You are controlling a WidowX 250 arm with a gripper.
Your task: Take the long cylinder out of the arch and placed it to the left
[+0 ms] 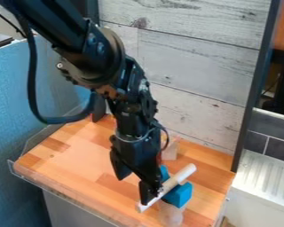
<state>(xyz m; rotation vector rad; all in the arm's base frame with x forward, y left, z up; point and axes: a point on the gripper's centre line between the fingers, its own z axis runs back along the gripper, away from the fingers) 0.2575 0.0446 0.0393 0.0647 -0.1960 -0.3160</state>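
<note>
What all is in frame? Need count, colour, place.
cylinder: 1, pale wood, beside gripper, slanting across arch
arch: 1, blue, front right of table
wood block: 1, pale, back right of table
pale object: 1, front of arch, kind unclear
table: 1, light wood, centre
side panel: 1, blue, left
back wall: 1, whitish-grey planks, behind table
posts: 2, dark, wall's right edge and behind arm
tiles: dark grey, right
ribbed surface: 1, white, far right
arm: 1, black, from upper left
cable: 1, black, looping left of arm
gripper: 1, black, at cylinder
</note>
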